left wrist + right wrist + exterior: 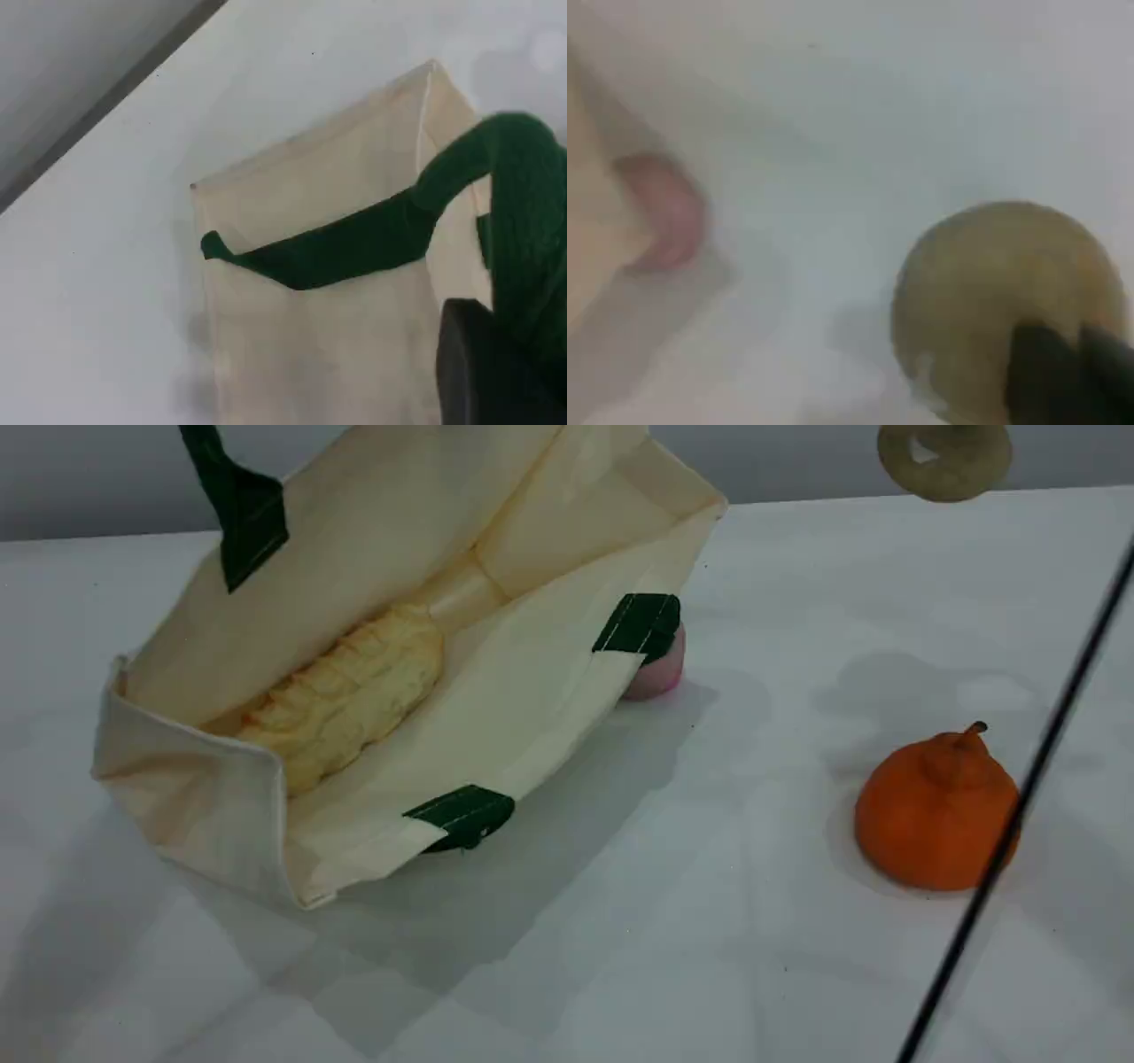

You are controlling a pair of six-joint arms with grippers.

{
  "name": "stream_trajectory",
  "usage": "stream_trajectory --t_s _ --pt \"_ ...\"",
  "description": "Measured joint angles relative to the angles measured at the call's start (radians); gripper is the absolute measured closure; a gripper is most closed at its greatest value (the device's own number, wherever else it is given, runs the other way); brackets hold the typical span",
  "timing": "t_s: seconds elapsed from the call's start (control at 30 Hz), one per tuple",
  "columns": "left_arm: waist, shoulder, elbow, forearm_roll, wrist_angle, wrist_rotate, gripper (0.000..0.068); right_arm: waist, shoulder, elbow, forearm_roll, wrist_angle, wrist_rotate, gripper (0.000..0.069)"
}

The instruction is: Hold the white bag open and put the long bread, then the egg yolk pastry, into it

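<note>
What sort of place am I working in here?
Probably a lab test bench, not a shop or kitchen: a plain white table against a bare grey wall, with props like a cream canvas tote bag and an orange stemmed fruit.

You see the white bag (523, 700) open, long bread (345, 691) lying inside, egg yolk pastry (943, 465) aloft well apart

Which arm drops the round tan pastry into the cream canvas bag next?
Right. The right gripper holds the round tan pastry in the air, to the right of the cream canvas bag. The left gripper grips the bag's dark green strap, holding the mouth open.
</note>
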Motion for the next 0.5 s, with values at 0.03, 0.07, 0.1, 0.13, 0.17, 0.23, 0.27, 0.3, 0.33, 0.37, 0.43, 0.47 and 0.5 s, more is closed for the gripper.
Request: stream_trajectory --t_s 0.03,0.07,0.1,0.13,0.17,0.23,0.27,0.3,0.33,0.37,0.43,0.47,0.5 --pt "0.000 0.000 0.000 -0.001 0.000 0.000 0.0611 0.013 -0.028 0.025 0.012 -0.019 0.000 0.0668" --pt "0.000 0.000 0.000 -0.001 0.000 0.000 0.0611 0.032 -0.051 0.045 0.014 -0.040 -0.001 0.0668" --pt "0.000 0.000 0.000 -0.001 0.000 0.000 0.0611 0.054 -0.075 0.067 0.014 -0.057 -0.001 0.0670" --pt "0.000 0.000 0.000 -0.006 0.000 0.000 0.0611 0.074 -0.095 0.085 0.014 -0.076 0.000 0.0670" --pt "0.000 0.000 0.000 -0.011 0.000 0.000 0.0611 0.100 -0.107 0.096 0.014 -0.087 0.003 0.0670" --pt "0.000 0.000 0.000 -0.015 0.000 0.000 0.0611 0.156 -0.112 0.101 0.014 -0.098 0.024 0.0670" --pt "0.000 0.000 0.000 -0.015 0.000 0.000 0.0611 0.179 -0.106 0.101 0.014 -0.115 0.034 0.0670" --pt "0.000 0.000 0.000 -0.016 0.000 0.000 0.0611 0.206 -0.102 0.101 0.014 -0.130 0.042 0.0670" --pt "0.000 0.000 0.000 -0.016 0.000 0.000 0.0611 0.232 -0.099 0.101 0.014 -0.142 0.051 0.0670" --pt "0.000 0.000 0.000 -0.016 0.000 0.000 0.0611 0.254 -0.098 0.101 0.014 -0.158 0.054 0.0670" --pt "0.000 0.000 0.000 -0.018 0.000 0.000 0.0611 0.305 -0.098 0.101 0.014 -0.194 0.076 0.0671" --pt "0.000 0.000 0.000 -0.019 0.000 0.000 0.0611 0.329 -0.098 0.101 0.014 -0.202 0.083 0.0671" --pt "0.000 0.000 0.000 -0.021 0.000 0.000 0.0611 0.348 -0.095 0.101 0.014 -0.210 0.084 0.0671"
